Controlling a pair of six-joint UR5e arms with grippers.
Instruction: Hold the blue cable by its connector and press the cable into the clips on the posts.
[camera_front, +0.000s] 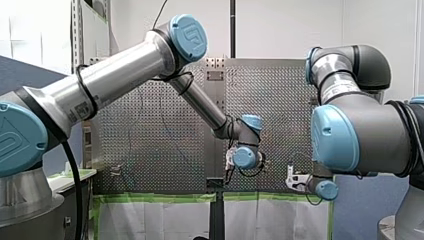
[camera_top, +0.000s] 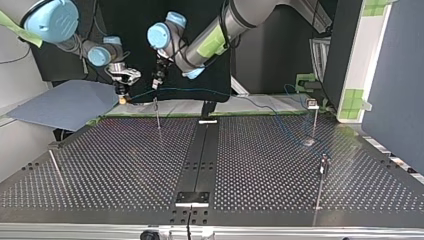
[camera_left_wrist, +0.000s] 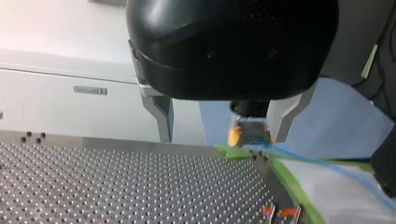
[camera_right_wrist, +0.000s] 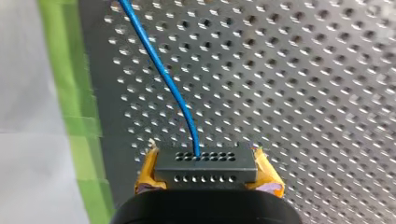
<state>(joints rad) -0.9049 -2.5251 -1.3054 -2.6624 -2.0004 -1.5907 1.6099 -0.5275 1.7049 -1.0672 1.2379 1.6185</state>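
Note:
In the right wrist view my right gripper (camera_right_wrist: 205, 164) is shut on a black connector (camera_right_wrist: 205, 171), which sits between its yellow pads (camera_right_wrist: 148, 173). The blue cable (camera_right_wrist: 164, 77) leaves the connector and runs ahead over the perforated table. At the top view's left, my right gripper (camera_top: 121, 96) hangs over the table's far edge, and the cable (camera_top: 210, 91) stretches from it toward the view's right. My left gripper (camera_top: 157, 82) hovers just beside it, above a thin post (camera_top: 158, 115). Its metal fingers (camera_left_wrist: 161, 116) stand wide open with nothing between them; the connector (camera_left_wrist: 250, 133) shows beyond them.
A post with a clip (camera_top: 313, 117) stands at the top view's far right, another post (camera_top: 322, 177) nearer the camera, and a bare rod (camera_top: 56, 169) at the left. Green tape (camera_left_wrist: 289, 184) edges the table (camera_top: 125, 165). A blue-grey sheet (camera_top: 65, 102) lies past the far left corner.

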